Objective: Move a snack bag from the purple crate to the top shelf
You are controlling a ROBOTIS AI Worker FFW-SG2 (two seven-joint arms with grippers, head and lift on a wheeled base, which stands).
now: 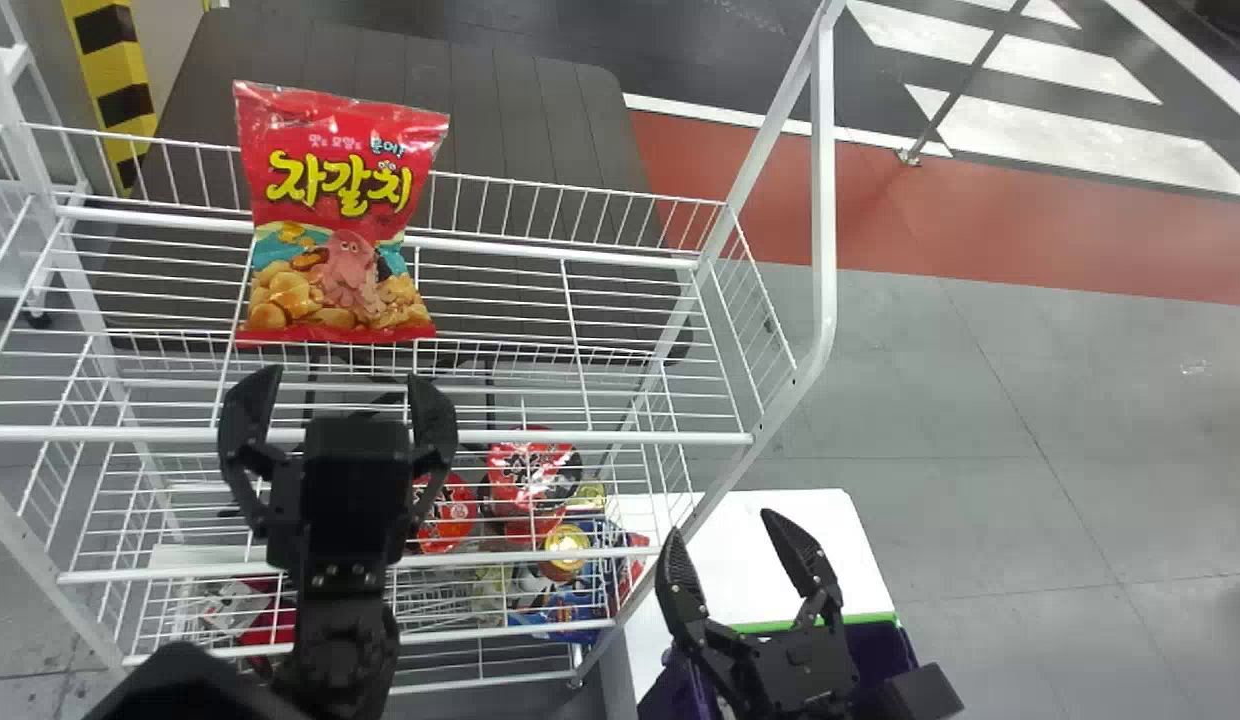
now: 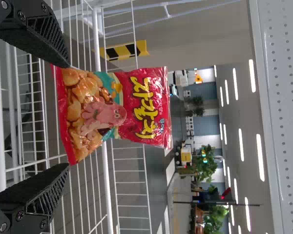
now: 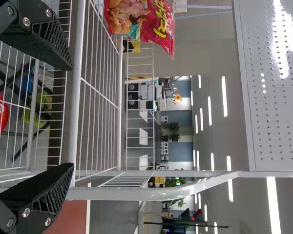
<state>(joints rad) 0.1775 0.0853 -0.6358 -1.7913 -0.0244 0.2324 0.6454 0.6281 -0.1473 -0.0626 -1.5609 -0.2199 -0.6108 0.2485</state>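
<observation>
Red snack bag [image 1: 342,215], just one, stands on one wire shelf [image 1: 600,437].

The left gripper [image 1: 337,378], lower left, and right gripper [image 1: 722,524], lower right, are black. Silver screws [image 3: 26,212] stud their joints; ribs line the tapering fingers [image 3: 36,189].

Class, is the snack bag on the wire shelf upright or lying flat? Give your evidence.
Upright: the snack bag stands on its bottom edge, its top rising above the back rail.

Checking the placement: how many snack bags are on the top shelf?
1: the red snack bag stands upright on the top shelf, ahead of the open left tool.
</observation>
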